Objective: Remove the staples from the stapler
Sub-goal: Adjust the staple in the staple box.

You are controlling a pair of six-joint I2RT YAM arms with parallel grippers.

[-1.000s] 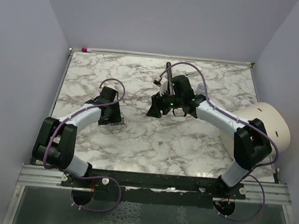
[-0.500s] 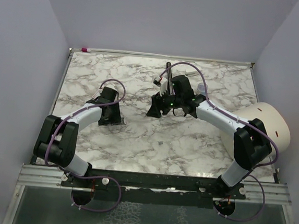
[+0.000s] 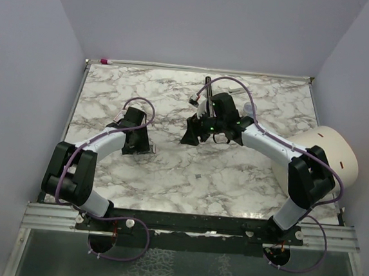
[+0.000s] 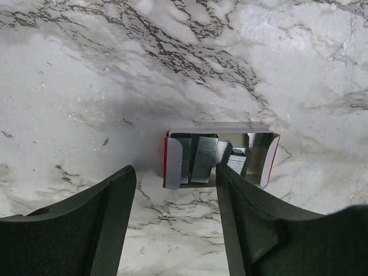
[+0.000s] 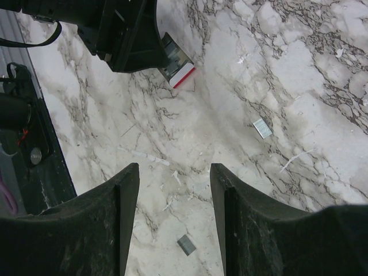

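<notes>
1. Stapler (image 4: 221, 127): red side edges and white faces. It lies on the marble table (image 3: 168, 182) with its open end toward the left wrist camera. Grey staples (image 4: 202, 158) fill it as short strips, some of them tilted.
2. Left gripper (image 4: 175, 168): the jaws stand apart with the stapler's left end showing between them. The stapler sits from 12 to 1 o'clock of the fingertips. The right finger (image 4: 241, 218) hides part of its near edge, so contact cannot be told.
3. Left arm: the elbow juts out at 9 o'clock of its base, the forearm runs toward 1 o'clock, and the wrist bends down over the table's left half. From above, the stapler shows at 4 o'clock of the gripper, just beside it.
4. Right gripper (image 5: 174, 168): the jaws stand apart and hold nothing; bare marble shows between the fingers.
5. Right arm: the elbow is at the table's right edge and the forearm runs toward 10 o'clock. The gripper tilts down toward 7 o'clock near the table's middle, well apart from the stapler.
6. Loose strips: one (image 5: 263, 127) lies at 2 o'clock of the right fingertips. Another (image 5: 186, 244) lies at 6 o'clock, between the fingers.
</notes>
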